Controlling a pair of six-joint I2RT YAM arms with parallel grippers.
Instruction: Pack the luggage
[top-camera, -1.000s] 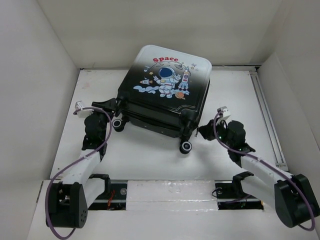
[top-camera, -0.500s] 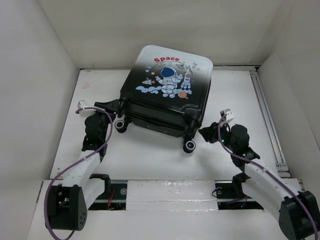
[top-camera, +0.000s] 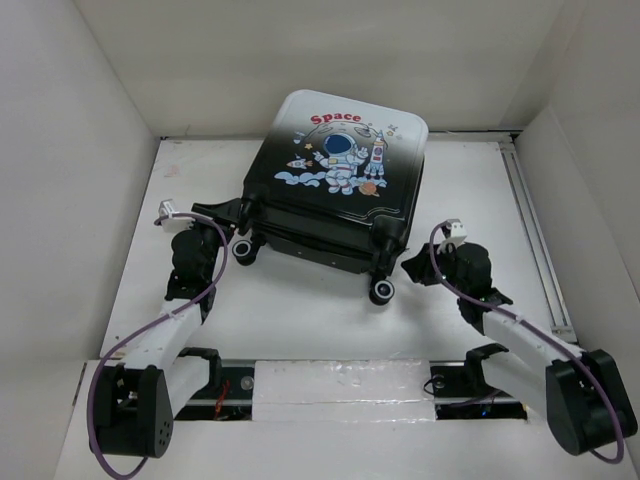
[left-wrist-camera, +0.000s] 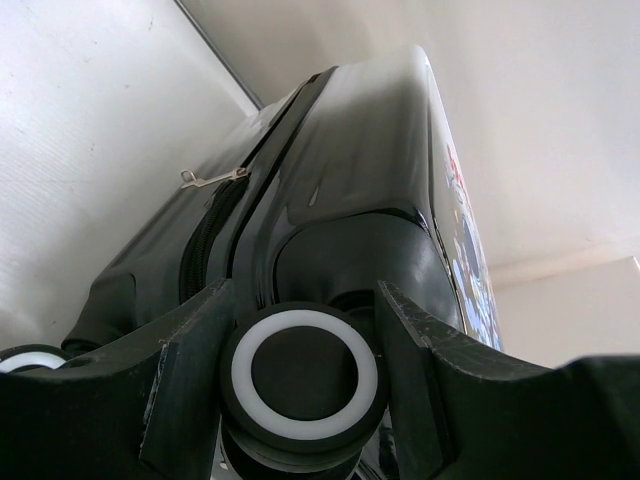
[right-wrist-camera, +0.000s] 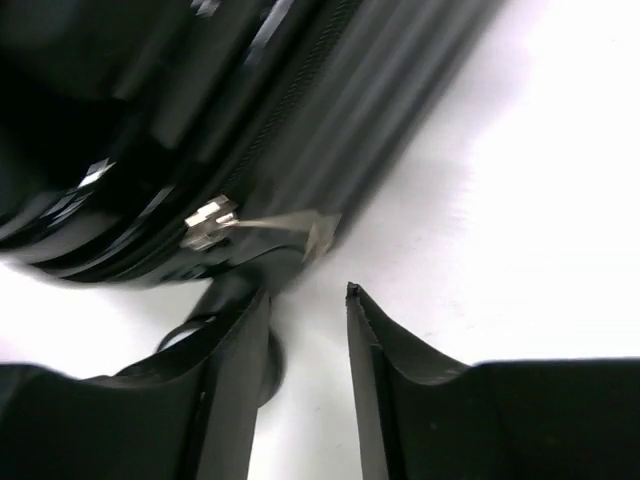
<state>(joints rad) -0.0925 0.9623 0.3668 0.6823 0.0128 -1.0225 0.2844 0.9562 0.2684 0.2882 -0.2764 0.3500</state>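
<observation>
Well, there is one small hard suitcase (top-camera: 335, 190), shiny black fading to white, with a cartoon astronaut and the red word "Space" on its top. It lies flat and zipped shut on the white table (top-camera: 300, 320), picture side up. It sits just past the tips of the two pincers, and they are at its two near corners.

The left pincer (top-camera: 236, 212) is at the near left corner. In its own camera, its two dark fingers (left-wrist-camera: 190, 380) press on both sides of one black wheel (left-wrist-camera: 305, 375) with a white ring, so it is gripping that wheel. A second wheel (left-wrist-camera: 18, 360) peeks in on that pincer's left side. Farther out past the fingers, one little silver zipper pull (left-wrist-camera: 212, 177) sticks out from the zip line.

The right pincer (top-camera: 412, 265) is low by the near right corner. Its two fingers (right-wrist-camera: 230, 380) stand apart with only white table in the gap, so it holds nothing. Just ahead of its tips, one silver zipper pull (right-wrist-camera: 215, 222) hangs from the black zip, a bit blurry.

From above, two white-ringed wheels show: one (top-camera: 245, 248) just beside the left pincer and one (top-camera: 381, 291) near the right pincer.
</observation>
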